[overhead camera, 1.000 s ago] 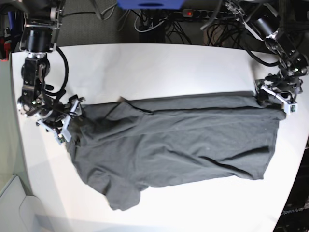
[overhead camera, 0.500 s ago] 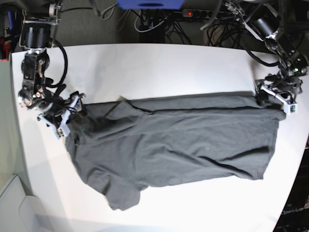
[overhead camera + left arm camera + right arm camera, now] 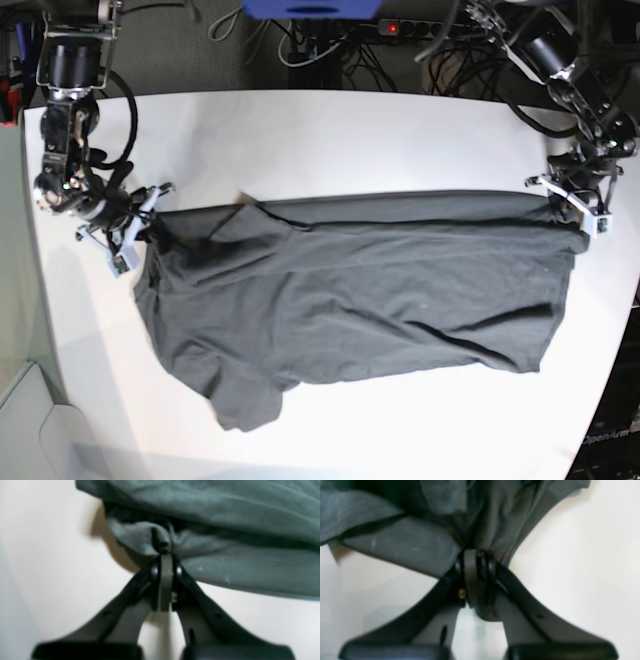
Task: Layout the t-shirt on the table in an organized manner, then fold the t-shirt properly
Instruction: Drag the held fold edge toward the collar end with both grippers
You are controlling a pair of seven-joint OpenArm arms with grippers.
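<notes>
The dark grey t-shirt (image 3: 360,290) lies spread and wrinkled across the white table (image 3: 330,140), one sleeve bunched at the front left. My left gripper (image 3: 553,203) is at the shirt's far right corner. In the left wrist view the left gripper (image 3: 163,555) is shut on a pinched fold of the t-shirt (image 3: 225,510). My right gripper (image 3: 148,222) is at the shirt's far left corner. In the right wrist view the right gripper (image 3: 477,557) is shut on gathered t-shirt (image 3: 402,545) cloth.
Cables and a power strip (image 3: 400,28) lie beyond the table's far edge, beside a blue object (image 3: 310,8). The table's curved edge runs down the right side near the left arm. A pale box corner (image 3: 25,420) sits off the front left.
Both grippers have shut on the shirt's far corners. The right arm moved slightly toward the back, and the shirt's far edge shifted back and pulled straighter.
</notes>
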